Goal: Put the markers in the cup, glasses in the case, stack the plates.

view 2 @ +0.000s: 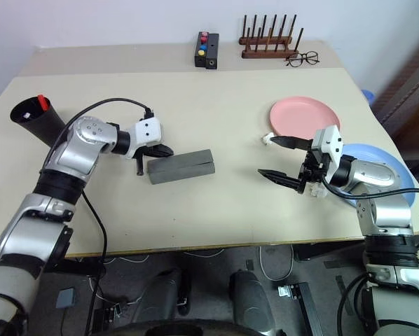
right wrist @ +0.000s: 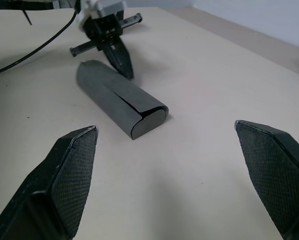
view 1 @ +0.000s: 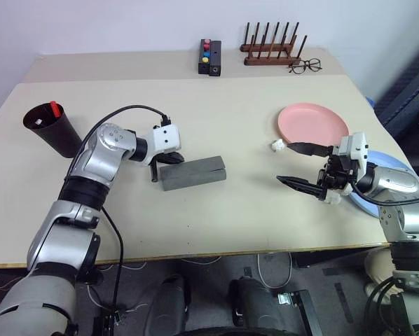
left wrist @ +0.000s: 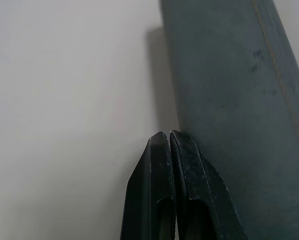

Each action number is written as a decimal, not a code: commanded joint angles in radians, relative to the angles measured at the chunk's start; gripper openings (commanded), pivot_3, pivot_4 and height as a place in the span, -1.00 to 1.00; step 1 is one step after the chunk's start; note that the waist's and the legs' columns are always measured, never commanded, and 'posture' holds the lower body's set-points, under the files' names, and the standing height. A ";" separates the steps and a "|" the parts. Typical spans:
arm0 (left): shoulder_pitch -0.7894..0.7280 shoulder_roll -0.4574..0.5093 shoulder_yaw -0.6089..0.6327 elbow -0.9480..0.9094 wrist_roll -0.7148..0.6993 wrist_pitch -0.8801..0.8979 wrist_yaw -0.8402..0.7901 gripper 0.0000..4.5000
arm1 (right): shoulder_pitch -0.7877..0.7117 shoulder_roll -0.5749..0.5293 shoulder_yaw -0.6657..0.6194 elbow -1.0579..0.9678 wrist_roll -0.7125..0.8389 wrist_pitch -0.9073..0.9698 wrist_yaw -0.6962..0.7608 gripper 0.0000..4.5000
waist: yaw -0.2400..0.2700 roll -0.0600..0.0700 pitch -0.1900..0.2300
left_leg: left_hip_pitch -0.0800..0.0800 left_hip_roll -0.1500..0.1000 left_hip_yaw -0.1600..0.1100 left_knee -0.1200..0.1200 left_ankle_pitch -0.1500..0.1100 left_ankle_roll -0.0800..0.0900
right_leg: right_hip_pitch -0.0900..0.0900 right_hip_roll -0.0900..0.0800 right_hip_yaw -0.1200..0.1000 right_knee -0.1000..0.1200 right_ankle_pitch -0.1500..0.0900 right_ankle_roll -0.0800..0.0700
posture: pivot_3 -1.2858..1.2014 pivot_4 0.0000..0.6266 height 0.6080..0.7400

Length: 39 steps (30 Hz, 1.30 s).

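Two plates remain unstacked, and that appears to be the step left: the pink plate lies on the table well to the right of the grey case, and the light blue plate sits just beyond it toward the table's right edge, partly under the right forearm, its rim close to the pink one's. Whether the two rims touch cannot be told. Being round, neither plate has a long axis to line up with; what matters is which rim faces the fingers.

Taking the grey case as the landmark: it lies shut near the middle of the table, its long axis running roughly left to right with the right end tipped slightly away from the robot. The left gripper stands just at the case's left end, fingers pressed together, holding nothing. The dark cup leans well to the left of the case with a red marker cap showing at its rim.

The right gripper hovers well to the right of the case with its fingers spread wide and nothing between them, pointing back toward the case. Both plates lie beside and behind it, so it is much the nearer arm. A small white scrap sits on the table by the pink plate's left rim.
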 commanded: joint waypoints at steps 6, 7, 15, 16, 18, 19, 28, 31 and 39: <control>-0.081 -0.015 0.067 -0.004 -0.014 -0.034 0.171 -0.97 | -0.019 -0.008 -0.018 -0.005 0.000 -0.009 -0.002 1.00 | 0.004 0.000 0.000 | 0.000 0.000 0.000 0.000 0.000 0.000 | 0.000 0.000 0.000 0.000 0.000 0.000 | 0.03 -0.52 1.00; -0.085 -0.012 0.074 -0.003 -0.020 -0.048 0.180 -0.97 | -0.018 -0.010 -0.019 -0.008 0.000 -0.007 -0.004 1.00 | 0.003 0.000 0.000 | 0.000 0.000 0.000 0.000 0.000 0.001 | 0.000 0.000 0.000 0.000 0.000 0.000 | 0.03 -0.52 1.00; 0.018 -0.005 0.093 -0.157 -0.122 0.035 0.116 -0.97 | 0.003 -0.029 -0.040 -0.016 0.005 0.002 -0.014 1.00 | -0.003 0.000 0.000 | 0.000 0.000 0.000 0.000 0.000 0.001 | 0.000 0.000 0.000 0.000 0.000 0.000 | 0.03 -0.52 1.00; 0.045 -0.003 0.087 -0.192 -0.136 0.052 0.098 -0.97 | 0.006 -0.032 -0.042 -0.017 0.005 0.003 -0.015 1.00 | -0.003 0.000 0.000 | 0.000 0.000 0.000 0.000 0.000 0.001 | 0.000 0.000 0.001 0.000 0.000 0.000 | 0.03 -0.52 1.00; 0.087 -0.004 0.077 -0.245 -0.152 0.077 0.079 -0.97 | 0.013 -0.035 -0.046 -0.021 0.006 0.004 -0.016 1.00 | -0.003 0.000 0.000 | 0.000 0.000 0.000 0.000 0.000 0.001 | 0.000 0.000 0.001 0.000 0.000 0.000 | 0.03 -0.52 1.00; 0.106 -0.002 0.069 -0.269 -0.156 0.083 0.070 -0.97 | 0.015 -0.036 -0.049 -0.023 0.006 0.005 -0.016 1.00 | -0.002 0.000 0.000 | 0.000 0.000 0.000 0.000 0.000 0.001 | 0.000 0.000 0.001 0.000 0.000 0.000 | 0.03 -0.52 1.00; 0.140 0.006 0.045 -0.325 -0.164 0.124 0.063 -0.97 | 0.021 -0.042 -0.058 -0.032 0.003 0.013 -0.024 1.00 | 0.002 0.000 0.000 | 0.000 0.000 0.000 0.000 0.000 0.001 | 0.000 0.000 0.001 0.000 0.000 0.000 | 0.03 -0.52 1.00; 0.109 -0.026 0.082 -0.297 -0.183 0.131 0.120 -0.97 | 0.024 -0.045 -0.063 -0.031 0.002 0.012 -0.033 1.00 | 0.002 0.000 0.000 | 0.000 0.000 0.000 0.000 0.000 0.001 | 0.000 0.000 0.001 0.000 0.000 0.000 | 0.03 -0.52 1.00; 0.043 -0.133 0.270 -0.283 -0.447 0.265 0.170 -0.73 | 0.034 -0.083 -0.105 -0.023 -0.029 0.022 -0.134 1.00 | -0.002 0.000 0.000 | 0.000 0.000 -0.001 0.000 -0.001 0.001 | 0.000 -0.001 0.001 0.000 0.000 0.001 | 0.03 -0.52 1.00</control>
